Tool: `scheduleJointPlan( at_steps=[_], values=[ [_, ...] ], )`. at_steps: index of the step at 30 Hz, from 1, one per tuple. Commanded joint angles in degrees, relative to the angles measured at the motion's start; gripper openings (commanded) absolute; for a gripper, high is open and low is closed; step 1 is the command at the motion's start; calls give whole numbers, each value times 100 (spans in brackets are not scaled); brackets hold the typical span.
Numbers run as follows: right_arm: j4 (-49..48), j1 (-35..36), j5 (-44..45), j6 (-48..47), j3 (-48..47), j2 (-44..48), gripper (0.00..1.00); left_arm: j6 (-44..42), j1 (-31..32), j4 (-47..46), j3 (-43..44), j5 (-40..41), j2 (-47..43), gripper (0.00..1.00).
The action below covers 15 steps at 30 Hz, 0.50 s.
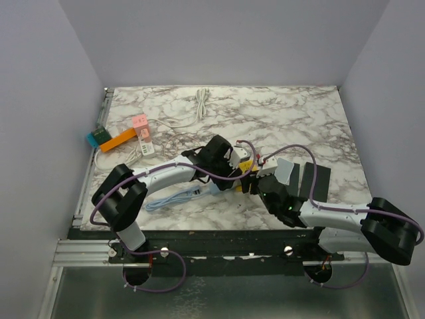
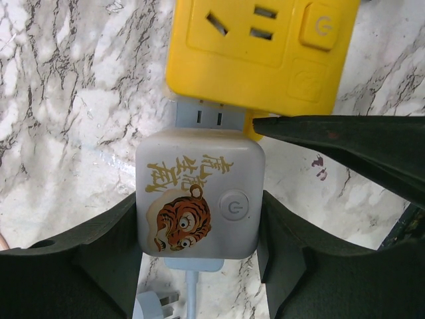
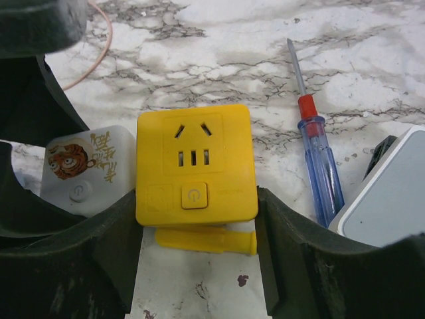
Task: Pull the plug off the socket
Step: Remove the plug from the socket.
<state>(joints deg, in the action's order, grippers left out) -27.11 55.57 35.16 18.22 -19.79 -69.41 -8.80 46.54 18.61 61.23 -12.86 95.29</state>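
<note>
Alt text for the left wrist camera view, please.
The left gripper clamps a white tiger-print plug block by its sides, its top end apart from a yellow socket cube. A marble table lies beneath; a dark finger intrudes from the right.

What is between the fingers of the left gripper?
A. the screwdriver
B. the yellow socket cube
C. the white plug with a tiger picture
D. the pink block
C: in the left wrist view the left gripper presses both sides of the white plug; the yellow socket cube lies beyond it.
</note>
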Motion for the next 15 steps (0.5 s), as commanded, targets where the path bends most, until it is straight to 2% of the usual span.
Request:
scheduleJointPlan(
  at_steps=[1,5,15],
  values=[
    [-113,-136,396,208,42,165,1,519,-143,288,-287,737,622,0],
    [-92,-412,106,325,54,125,1,519,-138,291,-296,741,626,0],
    [-113,-484,-58,254,-42,139,1,519,-137,300,-278,771,639,0]
  ],
)
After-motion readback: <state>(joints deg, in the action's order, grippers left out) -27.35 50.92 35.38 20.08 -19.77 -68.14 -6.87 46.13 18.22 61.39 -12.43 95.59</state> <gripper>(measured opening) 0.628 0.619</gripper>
